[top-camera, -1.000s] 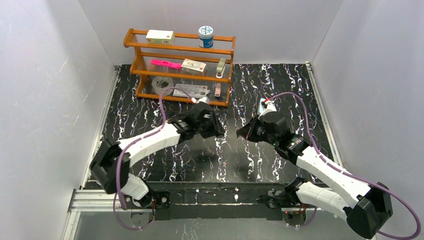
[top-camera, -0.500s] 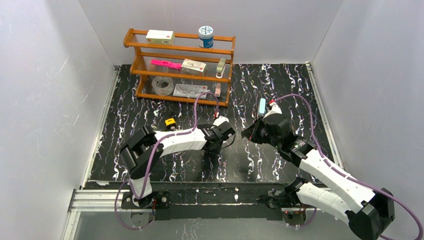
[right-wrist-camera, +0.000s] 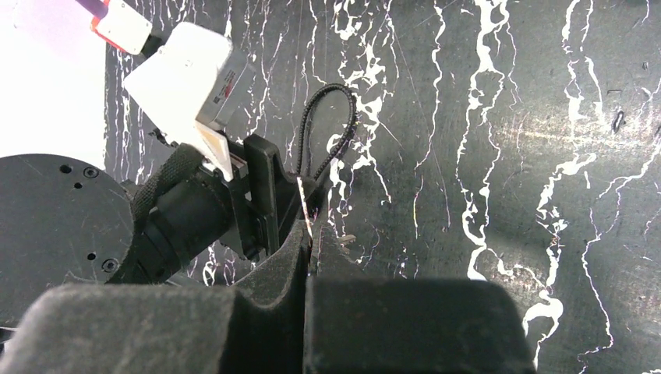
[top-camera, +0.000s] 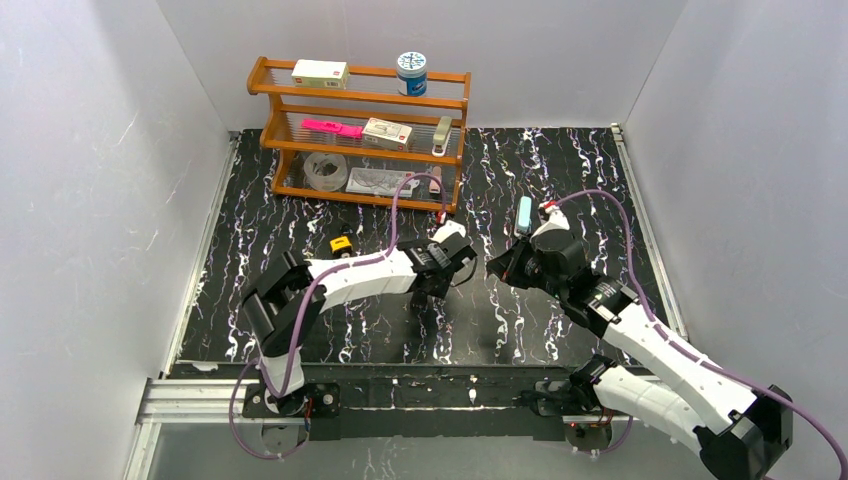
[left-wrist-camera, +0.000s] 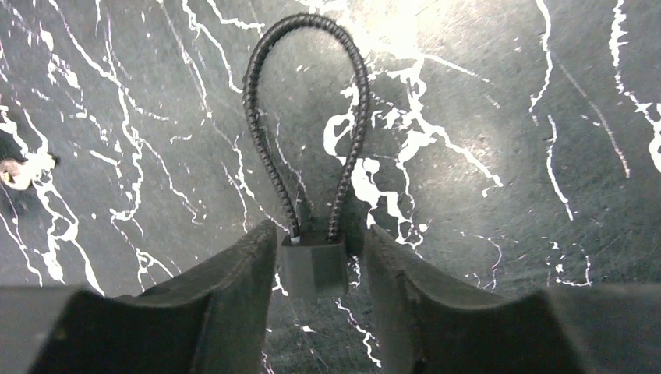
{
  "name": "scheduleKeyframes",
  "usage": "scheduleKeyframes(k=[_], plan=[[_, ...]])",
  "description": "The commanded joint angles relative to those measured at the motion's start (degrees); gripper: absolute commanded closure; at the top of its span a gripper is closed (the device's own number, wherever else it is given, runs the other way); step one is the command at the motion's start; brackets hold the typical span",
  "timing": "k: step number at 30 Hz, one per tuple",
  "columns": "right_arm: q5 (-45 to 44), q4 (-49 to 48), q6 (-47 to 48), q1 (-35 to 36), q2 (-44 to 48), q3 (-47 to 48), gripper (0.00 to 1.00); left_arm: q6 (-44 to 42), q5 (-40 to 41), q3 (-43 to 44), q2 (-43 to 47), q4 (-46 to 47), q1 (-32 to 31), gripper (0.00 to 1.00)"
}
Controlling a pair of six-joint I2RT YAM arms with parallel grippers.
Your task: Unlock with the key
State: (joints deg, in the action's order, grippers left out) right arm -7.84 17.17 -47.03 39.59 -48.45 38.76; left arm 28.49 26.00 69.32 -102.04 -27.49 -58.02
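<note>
The lock is a small dark block (left-wrist-camera: 313,266) with a black braided cable loop (left-wrist-camera: 308,117), low over the marbled table. My left gripper (left-wrist-camera: 316,249) is open and straddles the block: the left finger is close against it, and a narrow gap shows at the right finger (left-wrist-camera: 390,273). In the right wrist view the loop (right-wrist-camera: 331,128) sticks out of the left gripper. My right gripper (right-wrist-camera: 310,234) is shut on the key, whose thin metal blade (right-wrist-camera: 305,204) points at the lock. In the top view both grippers, left (top-camera: 455,263) and right (top-camera: 497,266), face each other mid-table.
A wooden shelf rack (top-camera: 360,95) with boxes, a tin and a tape roll stands at the back left. A small yellow-and-black object (top-camera: 341,243) lies behind the left arm. A light-blue oblong (top-camera: 523,213) lies behind the right wrist. White walls close three sides.
The left arm has folded its elbow down and left, uncovering the yellow-and-black object, and its gripper has moved lower. The right gripper has shifted slightly right with the key.
</note>
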Motion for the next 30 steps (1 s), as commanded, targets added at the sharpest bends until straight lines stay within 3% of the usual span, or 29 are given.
scheduleKeyframes(k=[1, 11, 18, 21, 30], plan=[[-1.61, 0.46, -0.39, -0.23, 1.28, -0.33, 0.99, -0.35, 0.42, 2.62, -2.65, 0.67, -0.09, 0.63], [-2.4, 1.97, -0.42, -0.38, 2.33, -0.36, 0.99, 0.88, -4.75, 2.18, -7.1, 1.91, 1.89, 0.68], [-2.28, 1.69, -0.75, -0.47, 1.89, 0.06, 0.99, 0.37, -6.59, 0.42, -5.83, 3.95, 3.38, 0.91], [-2.27, 1.64, -0.87, -0.46, 1.45, 0.38, 0.99, -0.48, -7.98, -0.05, -3.98, 4.8, 4.13, 0.99], [-0.94, 0.31, -2.34, -1.03, -2.49, 0.19, 0.99, -8.08, -19.17, -6.63, 9.81, 17.74, 4.31, 1.0]])
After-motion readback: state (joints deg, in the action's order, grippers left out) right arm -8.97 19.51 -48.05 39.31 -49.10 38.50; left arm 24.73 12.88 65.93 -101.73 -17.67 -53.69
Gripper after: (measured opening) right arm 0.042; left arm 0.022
